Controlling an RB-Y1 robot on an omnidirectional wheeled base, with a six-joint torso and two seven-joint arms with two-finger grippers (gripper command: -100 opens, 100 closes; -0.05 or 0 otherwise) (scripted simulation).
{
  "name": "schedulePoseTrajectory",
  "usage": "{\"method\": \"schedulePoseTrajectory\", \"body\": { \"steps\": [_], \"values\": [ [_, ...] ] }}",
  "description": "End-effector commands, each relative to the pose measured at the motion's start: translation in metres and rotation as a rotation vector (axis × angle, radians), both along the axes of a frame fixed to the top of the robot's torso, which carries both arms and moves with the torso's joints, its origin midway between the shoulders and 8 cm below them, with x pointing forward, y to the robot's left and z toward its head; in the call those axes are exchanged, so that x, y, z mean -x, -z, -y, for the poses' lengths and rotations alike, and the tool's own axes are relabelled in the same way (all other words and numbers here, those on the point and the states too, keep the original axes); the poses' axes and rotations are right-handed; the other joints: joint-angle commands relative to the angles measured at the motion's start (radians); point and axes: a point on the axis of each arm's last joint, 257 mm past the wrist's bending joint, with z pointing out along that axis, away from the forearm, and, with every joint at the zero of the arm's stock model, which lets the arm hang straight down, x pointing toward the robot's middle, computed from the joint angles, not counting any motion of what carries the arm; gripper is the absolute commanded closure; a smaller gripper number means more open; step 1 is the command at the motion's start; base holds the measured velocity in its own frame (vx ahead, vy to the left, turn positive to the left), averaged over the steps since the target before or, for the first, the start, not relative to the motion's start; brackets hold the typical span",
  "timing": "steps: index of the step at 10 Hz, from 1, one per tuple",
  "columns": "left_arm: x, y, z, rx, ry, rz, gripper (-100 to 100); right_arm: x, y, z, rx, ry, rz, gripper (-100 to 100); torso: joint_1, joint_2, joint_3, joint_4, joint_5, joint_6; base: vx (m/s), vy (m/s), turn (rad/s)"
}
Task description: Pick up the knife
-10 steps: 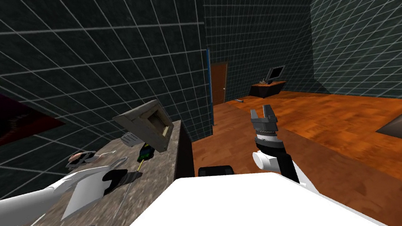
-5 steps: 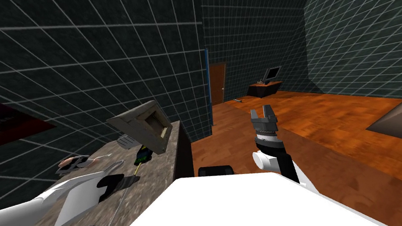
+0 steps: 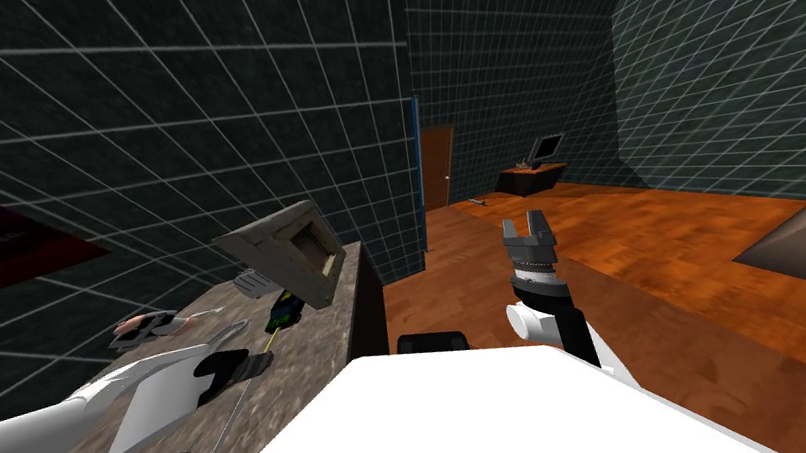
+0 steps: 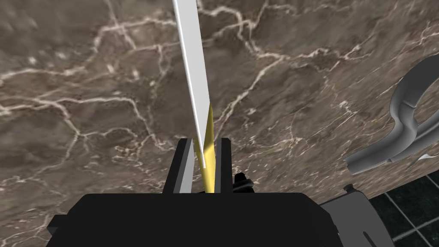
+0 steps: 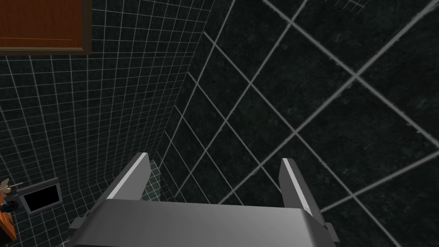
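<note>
Your left gripper [image 4: 201, 167] is clamped with its 2 fingers narrow on the yellow handle of the knife [image 4: 191, 73], and the blade reaches out over the marble countertop [image 4: 85, 85]. The grasp looks made; lifting it clear of the countertop is left. Your right gripper [image 3: 524, 222] is spread wide and empty, off the countertop's end.

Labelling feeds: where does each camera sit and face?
Head: on the head, forward and slightly down into the room, the marble counter at the left; left tool and right tool show.
Left wrist: on the left hand, facing the counter; left tool shut on the knife.
Right wrist: on the right hand, facing a wall; right tool open.
Shared: head and left wrist show the counter.
</note>
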Motion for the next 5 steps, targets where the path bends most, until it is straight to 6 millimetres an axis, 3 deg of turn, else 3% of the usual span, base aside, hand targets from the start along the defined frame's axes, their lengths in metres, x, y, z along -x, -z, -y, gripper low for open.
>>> {"method": "schedulePoseTrajectory", "body": {
  "steps": [1, 2, 5],
  "values": [
    [0.000, 0.000, 0.000, 0.000, 0.000, 0.000, 0, 0.000, 0.000, 0.000, 0.000, 0.000, 0.000, 0, 0.000, 0.000, 0.000, 0.000, 0.000, 0.000, 0.000, 0.000, 0.000],
    [-0.013, -0.005, 0.004, -0.002, 0.018, 0.000, 100, 0.000, 0.000, 0.000, 0.000, 0.000, 0.000, 0, 0.000, 0.000, 0.000, 0.000, 0.000, 0.000, -0.014, 0.005, 0.095],
    [-0.033, -0.013, 0.013, -0.002, 0.040, -0.004, 100, 0.000, 0.000, 0.000, 0.000, 0.000, 0.000, 0, -0.003, 0.001, 0.001, 0.001, -0.003, 0.000, -0.018, -0.001, 0.079]
  ]
}}
